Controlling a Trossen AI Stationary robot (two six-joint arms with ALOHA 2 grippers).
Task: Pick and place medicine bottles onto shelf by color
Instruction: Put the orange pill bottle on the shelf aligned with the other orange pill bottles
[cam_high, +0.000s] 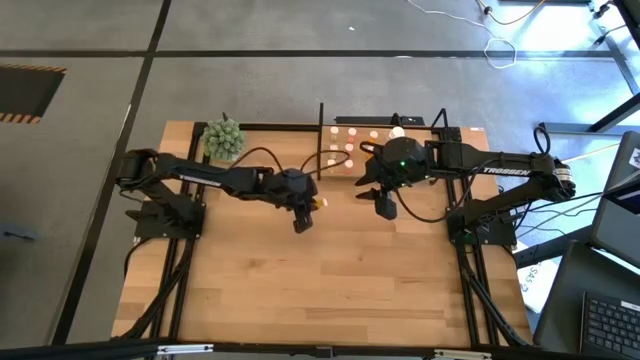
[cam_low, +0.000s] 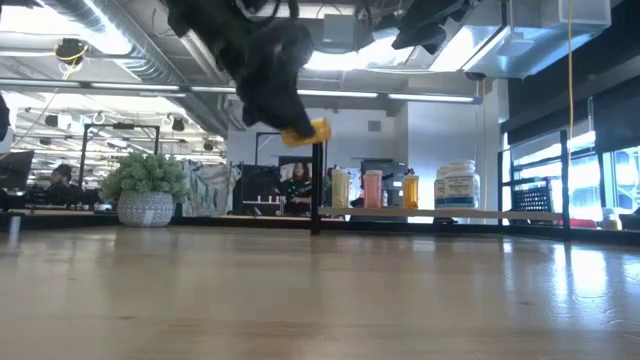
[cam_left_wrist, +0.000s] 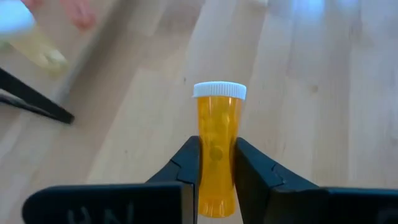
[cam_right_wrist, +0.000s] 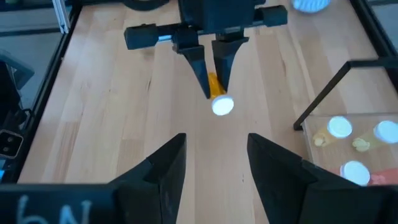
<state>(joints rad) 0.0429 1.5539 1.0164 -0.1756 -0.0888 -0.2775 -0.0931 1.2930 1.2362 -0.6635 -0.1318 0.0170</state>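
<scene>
Jaws: your left gripper (cam_left_wrist: 216, 163) clamps an orange white-capped bottle (cam_left_wrist: 217, 146) above the table (cam_high: 330, 270) — right gripper (cam_right_wrist: 211, 163) spread apart, empty, near the shelf (cam_high: 345, 140).

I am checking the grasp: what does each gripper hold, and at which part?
The left gripper holds an orange bottle by its body, below the white cap. The right gripper is open and holds nothing.
</scene>
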